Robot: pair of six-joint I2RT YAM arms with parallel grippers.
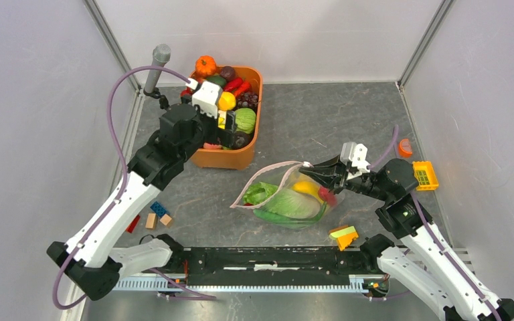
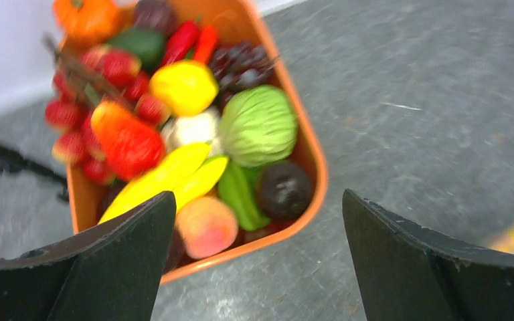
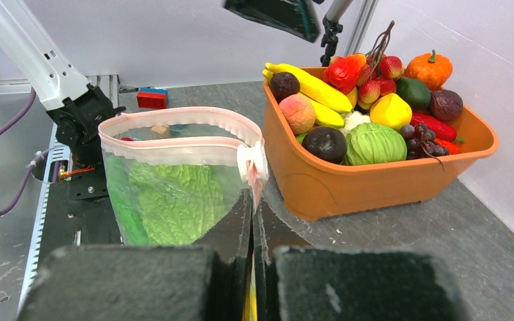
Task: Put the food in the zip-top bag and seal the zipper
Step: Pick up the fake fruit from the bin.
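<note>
Right gripper [image 3: 252, 207] pinches the rim of the bag [image 3: 174, 150], left gripper [image 2: 258, 200] gapes empty — a slipping pinch could collapse the mouth.

The bag [image 3: 174, 170]: clear thin plastic, crinkled, glossy. The strip [image 3: 167, 150] along its mouth: pale pink, smooth, matt. The cabbage [image 3: 167, 207] inside: green plastic, veined, dull sheen. The tub [image 3: 375, 180]: orange plastic, smooth, semi-gloss. The table [image 1: 321, 114]: grey, mottled like slate, matt. The left claw [image 2: 258, 194] and right claw [image 3: 252, 207]: black, matt, finely grained.
</note>
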